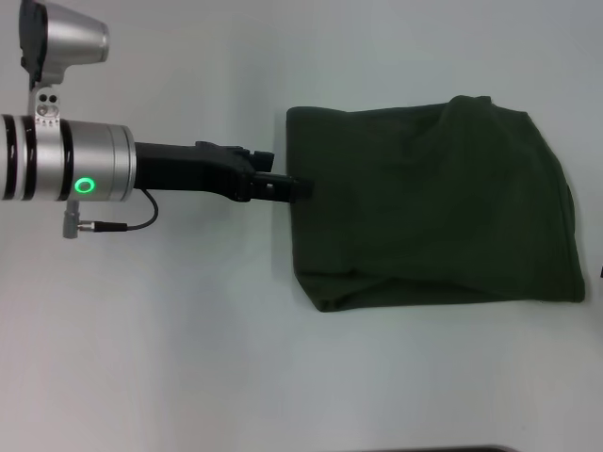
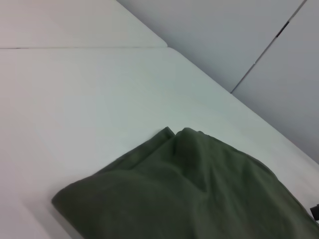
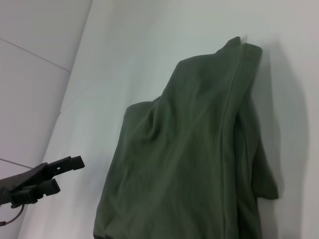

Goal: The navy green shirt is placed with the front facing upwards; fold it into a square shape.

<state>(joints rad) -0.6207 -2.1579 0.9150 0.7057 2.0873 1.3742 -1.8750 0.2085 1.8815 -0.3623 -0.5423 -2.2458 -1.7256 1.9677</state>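
Folded, rumpled navy green shirt [image 1: 433, 207]

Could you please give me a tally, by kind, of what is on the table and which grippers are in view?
Dark olive-green folded cotton shirt: 1
Black left gripper, at the shirt's left edge: 1
White table: 1
Right gripper: 0 in view
Total: 3

Navy green shirt [image 2: 199, 194] lies bunched on the white table [image 2: 89, 99], filling the near part of the view. Fabric folded, plain side up, no lettering visible. One raised crease runs through the middle; a rounded folded corner points across the tabletop. Grey panelled wall [image 2: 239, 35] behind the table's far edge.
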